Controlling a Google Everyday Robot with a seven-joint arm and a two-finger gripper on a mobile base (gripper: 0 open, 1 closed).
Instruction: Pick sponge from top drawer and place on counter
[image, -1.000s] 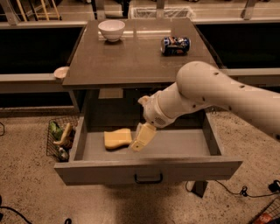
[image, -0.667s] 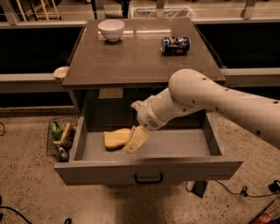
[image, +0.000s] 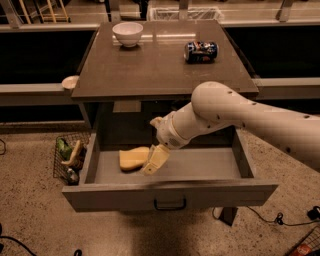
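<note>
The top drawer (image: 125, 197) stands pulled out toward 6 o'clock from under the counter (image: 160, 65), with a dark handle (image: 170, 204) at the centre of its front panel. The sponge (image: 131, 158) lies flat on the drawer floor in the left half, at about 9 o'clock from the drawer's middle, apart from both the left wall and the front wall. The white arm (image: 235, 115) comes in from 3 o'clock and sets the gripper (image: 155, 160) down inside the drawer at the sponge's right edge, touching or overlapping it (which of the two cannot be told). Whether it grasps the sponge or is released cannot be told either. From the gripper toward 3 o'clock the drawer floor runs bare to the right wall. On the counter a white bowl (image: 127, 33) stands near the far edge at 11 o'clock and a can (image: 201, 51) lies on its side at 1 o'clock. The stretch from the middle to the near edge is open. A wire basket (image: 67, 160) sits on the ground just beside the drawer's left wall.
</note>
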